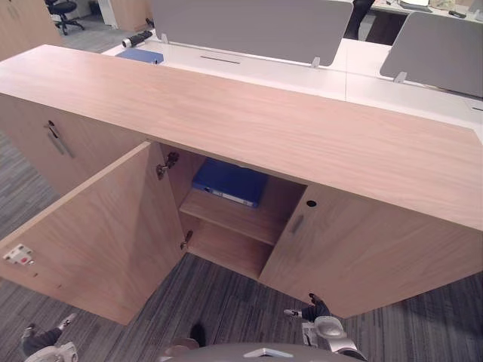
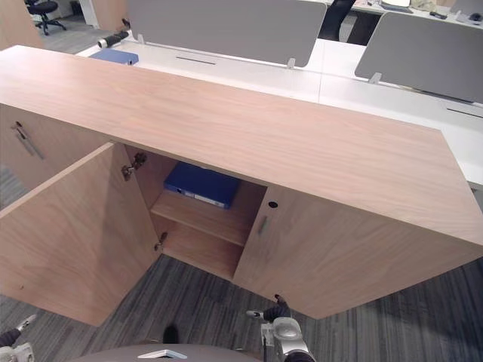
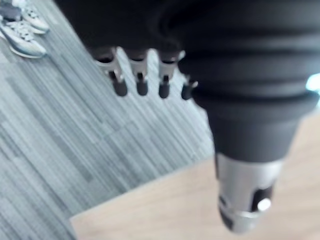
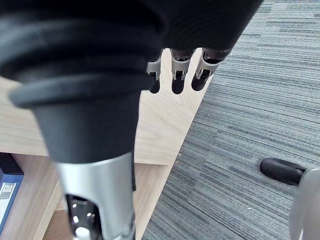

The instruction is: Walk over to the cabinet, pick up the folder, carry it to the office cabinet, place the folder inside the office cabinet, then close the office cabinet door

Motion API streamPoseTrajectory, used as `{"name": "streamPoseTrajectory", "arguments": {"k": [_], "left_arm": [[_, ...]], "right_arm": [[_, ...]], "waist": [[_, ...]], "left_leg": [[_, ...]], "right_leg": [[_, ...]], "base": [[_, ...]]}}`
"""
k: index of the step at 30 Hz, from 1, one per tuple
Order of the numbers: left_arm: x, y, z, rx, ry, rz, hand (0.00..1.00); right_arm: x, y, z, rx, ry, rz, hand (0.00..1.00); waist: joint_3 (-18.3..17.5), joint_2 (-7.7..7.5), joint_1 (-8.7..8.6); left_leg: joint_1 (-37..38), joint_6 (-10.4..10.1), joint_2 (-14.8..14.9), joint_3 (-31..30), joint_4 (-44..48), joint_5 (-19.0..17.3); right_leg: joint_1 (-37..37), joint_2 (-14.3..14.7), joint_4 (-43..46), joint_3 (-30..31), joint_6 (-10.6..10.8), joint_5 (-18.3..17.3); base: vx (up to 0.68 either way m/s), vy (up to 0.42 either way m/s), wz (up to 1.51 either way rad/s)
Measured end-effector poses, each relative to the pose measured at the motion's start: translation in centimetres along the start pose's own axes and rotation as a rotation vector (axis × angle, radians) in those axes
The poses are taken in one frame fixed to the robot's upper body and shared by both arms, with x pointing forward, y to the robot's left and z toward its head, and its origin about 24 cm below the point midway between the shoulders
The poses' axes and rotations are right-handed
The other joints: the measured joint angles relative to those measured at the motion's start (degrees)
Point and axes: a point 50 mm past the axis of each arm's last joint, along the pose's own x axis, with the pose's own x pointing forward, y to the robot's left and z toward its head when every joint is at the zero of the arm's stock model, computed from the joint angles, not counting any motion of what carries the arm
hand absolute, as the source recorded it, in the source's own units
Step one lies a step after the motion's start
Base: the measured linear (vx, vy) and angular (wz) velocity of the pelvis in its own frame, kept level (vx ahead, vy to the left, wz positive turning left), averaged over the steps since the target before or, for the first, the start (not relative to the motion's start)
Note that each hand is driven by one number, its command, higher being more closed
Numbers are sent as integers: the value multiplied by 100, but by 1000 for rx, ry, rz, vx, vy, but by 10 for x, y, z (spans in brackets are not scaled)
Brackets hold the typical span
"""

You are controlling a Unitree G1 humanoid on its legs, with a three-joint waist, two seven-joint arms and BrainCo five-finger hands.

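Note:
A blue folder (image 1: 230,182) lies flat on the upper shelf inside the wooden office cabinet (image 1: 249,113), whose left door (image 1: 98,234) stands wide open. The neighbouring right door (image 1: 362,249) is closed. My left hand (image 1: 41,341) hangs low in front of the open door, its fingers (image 3: 140,75) relaxed and holding nothing. Below the closed door hangs my right hand (image 1: 317,309), with straight fingers (image 4: 175,75) that hold nothing. A corner of the folder (image 4: 5,195) shows past its thumb.
A second blue folder (image 1: 140,55) and a black object (image 1: 137,38) lie on the white desk (image 1: 264,68) behind the cabinet, under grey dividers (image 1: 249,26). A person's shoes (image 3: 22,30) stand on the grey carpet (image 1: 226,302). An office chair (image 1: 60,11) is far left.

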Motion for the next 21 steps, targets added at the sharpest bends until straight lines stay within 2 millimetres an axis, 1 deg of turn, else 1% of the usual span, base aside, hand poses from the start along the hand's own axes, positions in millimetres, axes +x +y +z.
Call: {"name": "streamPoseTrajectory", "arguments": {"k": [2, 4, 5, 7, 9, 11, 12, 13, 14, 16, 17, 18, 21], "left_arm": [[2, 12, 1, -14, -1, 36, 0], [3, 22, -2, -34, 12, 71, 0], [2, 28, -5, -43, 22, 88, 0], [3, 33, -6, -52, 28, 105, 0], [5, 38, -1, -47, 16, 117, 0], [9, 50, 12, -48, -22, 145, 0], [10, 52, 16, -47, -37, 149, 0], [11, 54, 25, -48, -65, 154, 0], [13, 55, 39, -57, -116, 153, 0], [12, 52, 54, -51, -181, 137, 0], [11, 45, 67, -40, -242, 111, 0], [10, 40, 74, -40, -274, 95, 0], [9, 36, 82, -70, -301, 88, 0]], "right_arm": [[0, -3, 0, -4, 0, -8, 0], [1, -8, 0, -8, -1, -18, 0], [1, -10, 0, -9, -1, -24, 0], [1, -11, 0, -6, 0, -26, 0], [1, -10, 0, -3, 0, -23, 0], [2, -9, 2, 1, -4, -22, 0], [2, -9, 3, 1, -5, -22, 0], [2, -9, 3, 2, -6, -22, 0], [2, -9, 3, 2, -7, -21, 0], [2, -9, 4, 2, -9, -21, 0], [2, -9, 4, 0, -9, -20, 0], [2, -8, 4, -1, -10, -18, 0], [2, -9, 3, -1, -8, -19, 0]], "waist": [[-1, -11, 11], [0, -13, 79], [0, -13, 99], [-2, -17, 127], [-7, -25, 164], [-18, -51, 192], [-16, -61, 195], [2, -81, 214], [16, -106, 221], [20, -123, 235], [23, -126, 255], [24, -125, 265], [47, -126, 273]], "left_leg": [[-72, 3, 5, -16, 1, 3], [-90, 6, -4, -14, 1, 5], [-81, 11, -29, -13, 1, 8], [-66, 29, -94, -22, 2, -1], [-56, 72, -160, -27, 2, -30], [-42, 100, -218, -28, 3, -47], [-27, 115, -225, -29, 3, -56], [23, 139, -240, -30, 3, -72], [95, 169, -255, -33, 3, -108], [134, 188, -258, -32, 2, -137], [160, 201, -260, -33, 2, -147], [165, 196, -252, -39, 2, -152], [228, 188, -189, -44, 2, -181]], "right_leg": [[-8, 44, -95, 32, -15, -9], [-13, 56, -146, 129, -35, -7], [-6, 52, -144, 161, -90, -9], [18, 17, -141, 177, -118, 6], [27, -42, -123, 189, -153, 29], [52, -81, -134, 200, -159, 40], [78, -84, -132, 198, -158, 56], [142, -88, -148, 195, -125, 94], [229, -94, -168, 193, -126, 96], [265, -92, -165, 194, -135, 102], [290, -80, -169, 190, -167, 121], [293, -65, -169, 190, -195, 139], [327, 1, -141, 194, -304, 215]], "base": [[-50, 9, 12], [-6, 7, 2], [40, 16, 2], [76, 27, 8], [95, 37, 8], [111, 13, 3], [122, -10, 1], [113, -25, 4], [119, -37, 3], [79, -38, 1], [59, -34, 0], [54, -34, 0], [36, -44, -3]]}}
